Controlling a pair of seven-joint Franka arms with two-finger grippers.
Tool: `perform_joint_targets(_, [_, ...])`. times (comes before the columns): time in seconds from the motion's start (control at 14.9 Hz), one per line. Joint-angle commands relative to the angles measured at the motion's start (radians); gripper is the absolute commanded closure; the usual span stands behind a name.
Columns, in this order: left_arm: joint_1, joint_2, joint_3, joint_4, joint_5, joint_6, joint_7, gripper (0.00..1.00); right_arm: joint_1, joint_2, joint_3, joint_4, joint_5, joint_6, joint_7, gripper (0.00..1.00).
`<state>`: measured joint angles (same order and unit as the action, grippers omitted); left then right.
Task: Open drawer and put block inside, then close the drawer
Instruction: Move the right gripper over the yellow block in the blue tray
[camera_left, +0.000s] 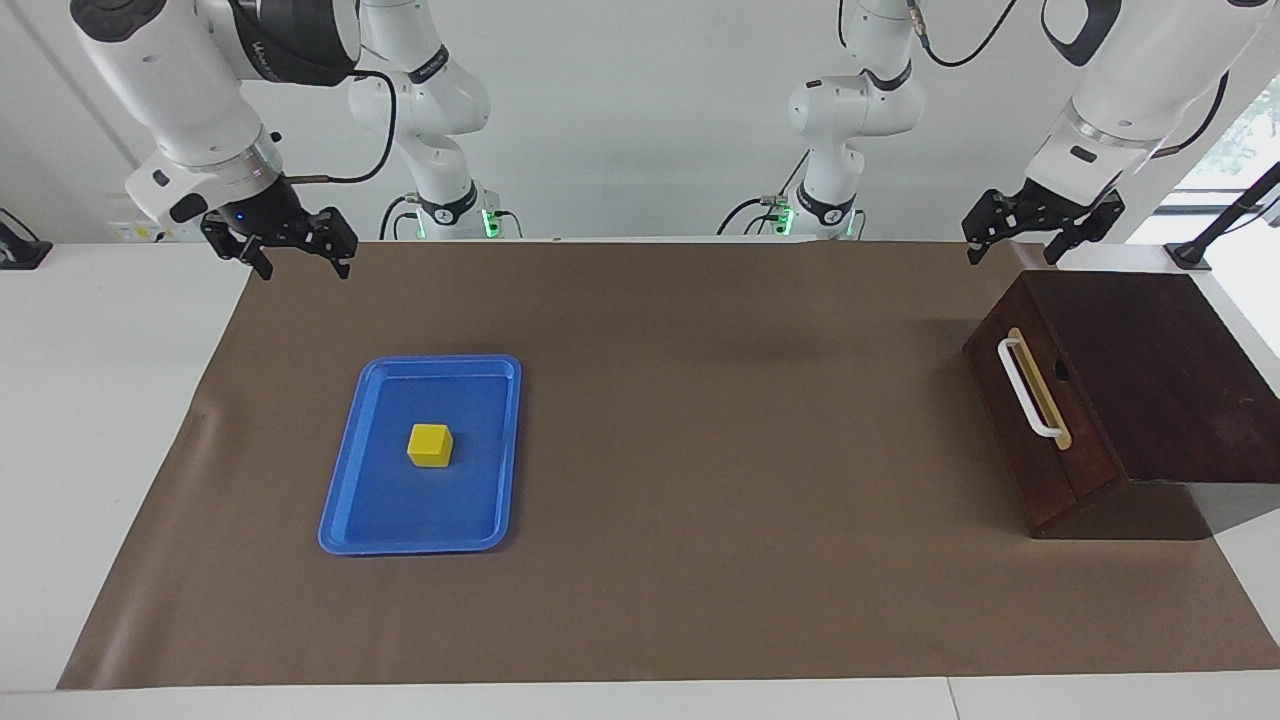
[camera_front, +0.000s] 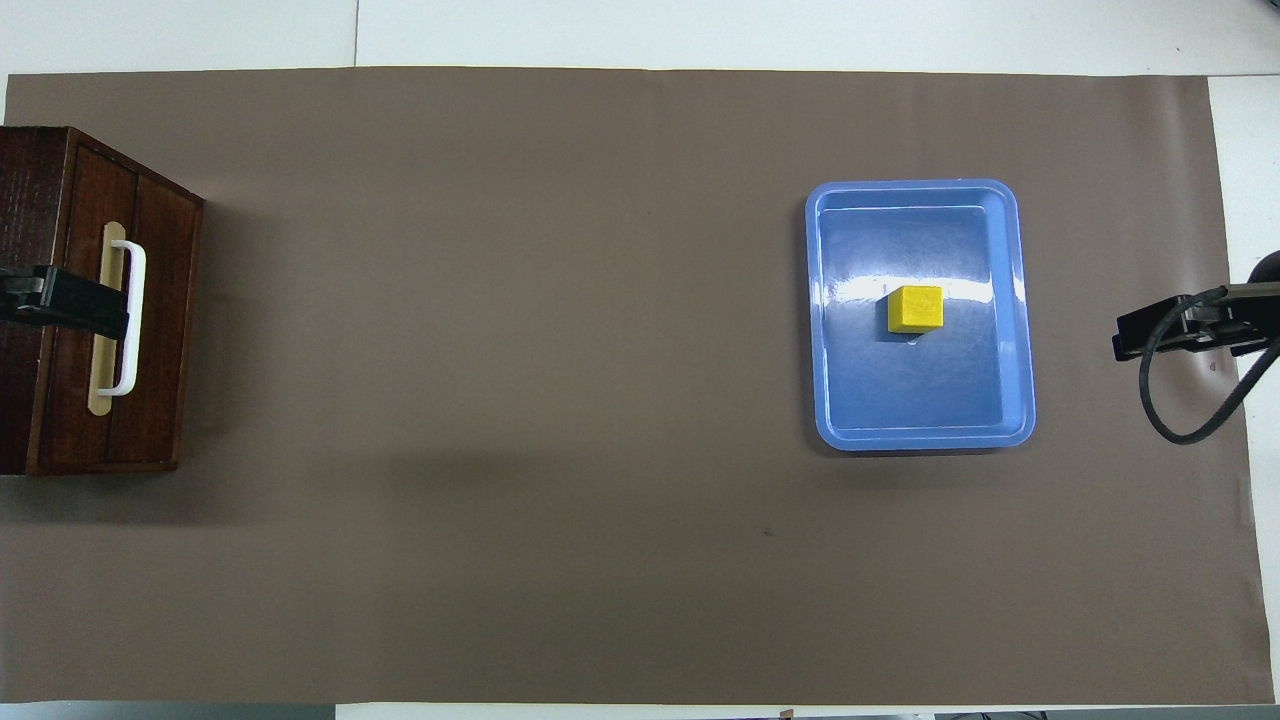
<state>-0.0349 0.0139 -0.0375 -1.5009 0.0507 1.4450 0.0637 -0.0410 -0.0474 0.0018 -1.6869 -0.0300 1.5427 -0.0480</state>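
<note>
The drawer (camera_left: 1018, 425) is shut in its dark wooden box (camera_left: 1160, 380) at the left arm's end of the table, its white bar handle (camera_left: 1026, 390) facing the middle of the table. The yellow block (camera_left: 430, 446) sits in a blue tray (camera_left: 375, 500) toward the right arm's end. My left gripper (camera_left: 1012, 258) hangs open and empty above the box; in the overhead view the left gripper (camera_front: 60, 300) covers part of the handle (camera_front: 128, 318). My right gripper (camera_left: 304, 270) is open and empty, raised over the mat's edge, well apart from the block (camera_front: 916, 308).
A brown mat (camera_left: 700, 420) covers most of the white table. The blue tray (camera_front: 850, 400) holds only the block. A black cable loops beside the right gripper (camera_front: 1170, 330). A black stand (camera_left: 1190, 255) is on the table beside the box.
</note>
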Motion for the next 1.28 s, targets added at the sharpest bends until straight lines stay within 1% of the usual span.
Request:
perform_joint_targets(0.0, [-0.003, -0.019, 0.004, -0.019, 0.015, 0.006, 0.007, 0.00, 0.001, -0.029, 0.003, -0.037, -0.015, 0.022, -0.018, 0.00])
perform_joint_targets(0.4, [-0.003, -0.019, 0.005, -0.019, 0.015, 0.006, 0.007, 0.00, -0.006, -0.029, 0.003, -0.031, -0.004, 0.017, -0.029, 0.00])
perform_joint_targets(0.54, [-0.003, -0.019, 0.004, -0.019, 0.015, 0.006, 0.007, 0.00, -0.010, -0.028, 0.000, -0.031, 0.021, 0.030, -0.009, 0.00])
perform_joint_targets(0.6, [-0.003, -0.019, 0.004, -0.019, 0.015, 0.006, 0.007, 0.00, -0.008, -0.023, 0.000, -0.034, 0.021, 0.071, 0.049, 0.00])
perform_joint_targets(0.67, [-0.003, -0.019, 0.004, -0.019, 0.015, 0.006, 0.007, 0.00, -0.004, -0.020, 0.001, -0.040, 0.021, 0.118, 0.147, 0.00])
perform_joint_targets(0.74, [-0.003, -0.019, 0.004, -0.019, 0.015, 0.006, 0.007, 0.00, 0.000, -0.006, 0.001, -0.037, 0.025, 0.140, 0.234, 0.00])
perform_joint_targets(0.87, [-0.003, -0.019, 0.005, -0.019, 0.014, 0.006, 0.007, 0.00, 0.000, 0.059, 0.001, -0.002, 0.067, 0.163, 0.397, 0.01])
perform_joint_targets(1.01, [-0.003, -0.019, 0.004, -0.019, 0.015, 0.006, 0.007, 0.00, 0.001, 0.150, 0.001, 0.071, 0.097, 0.163, 0.531, 0.01])
perform_joint_targets(1.21, [-0.003, -0.019, 0.004, -0.019, 0.015, 0.006, 0.007, 0.00, 0.033, 0.259, 0.003, 0.162, 0.111, 0.175, 0.843, 0.03])
